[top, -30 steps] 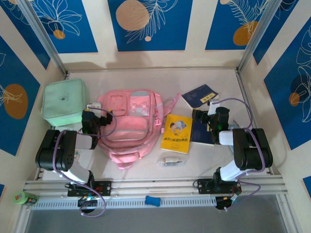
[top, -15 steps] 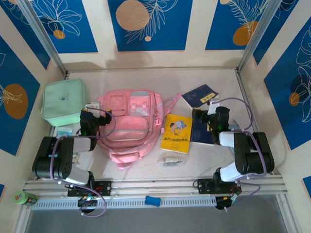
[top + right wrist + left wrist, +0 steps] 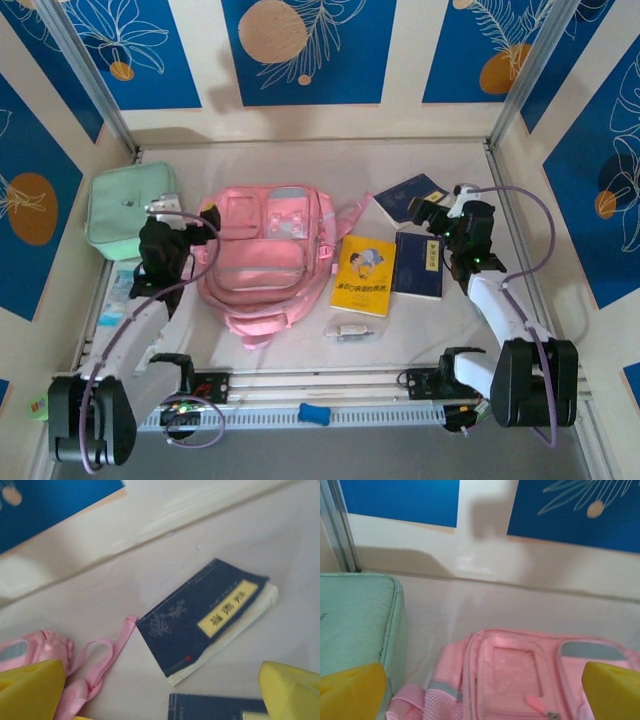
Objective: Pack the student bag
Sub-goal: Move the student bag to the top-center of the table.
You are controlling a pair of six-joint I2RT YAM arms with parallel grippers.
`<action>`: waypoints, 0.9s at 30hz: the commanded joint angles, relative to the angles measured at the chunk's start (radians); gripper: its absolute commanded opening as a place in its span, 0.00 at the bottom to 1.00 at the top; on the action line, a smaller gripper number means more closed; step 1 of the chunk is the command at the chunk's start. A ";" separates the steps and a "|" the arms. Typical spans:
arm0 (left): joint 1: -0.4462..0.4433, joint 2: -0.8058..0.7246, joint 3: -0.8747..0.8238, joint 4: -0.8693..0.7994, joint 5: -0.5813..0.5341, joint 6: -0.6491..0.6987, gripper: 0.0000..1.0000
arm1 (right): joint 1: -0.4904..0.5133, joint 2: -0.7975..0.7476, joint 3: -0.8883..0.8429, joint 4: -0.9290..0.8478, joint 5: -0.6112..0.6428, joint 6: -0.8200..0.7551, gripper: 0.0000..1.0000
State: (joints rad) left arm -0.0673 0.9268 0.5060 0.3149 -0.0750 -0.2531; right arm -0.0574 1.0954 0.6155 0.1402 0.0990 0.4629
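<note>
Top external view shows us the student bag (image 3: 265,255) lying flat, front pockets up, a little left of the middle of the table (image 3: 300,170). The mint green case (image 3: 128,208) sits beside it toward the left edge, and a yellow book (image 3: 364,275) lies just to its right. We judge the bag soft and light. The fabric will likely sag and fold if lifted at one spot, and its mouth will not stand open alone. We would pinch the firmer seamed rim at its far end, or the pink strap (image 3: 100,655), rather than the slack pocket panels. Our left gripper (image 3: 183,218) hovers, jaws wide apart and empty, between case and bag. Our right gripper (image 3: 438,208), equally spread and empty, hangs near the dark blue book (image 3: 205,612) toward the far right corner.
</note>
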 commanded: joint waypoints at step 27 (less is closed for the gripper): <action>-0.139 -0.325 0.135 -1.143 0.195 -0.492 0.99 | 0.539 0.371 0.368 -0.544 -0.231 0.243 0.99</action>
State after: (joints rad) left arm -0.1818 0.6144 0.6403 -0.7120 0.0944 -0.7017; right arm 0.4492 1.4010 0.9104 -0.3958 -0.1356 0.7044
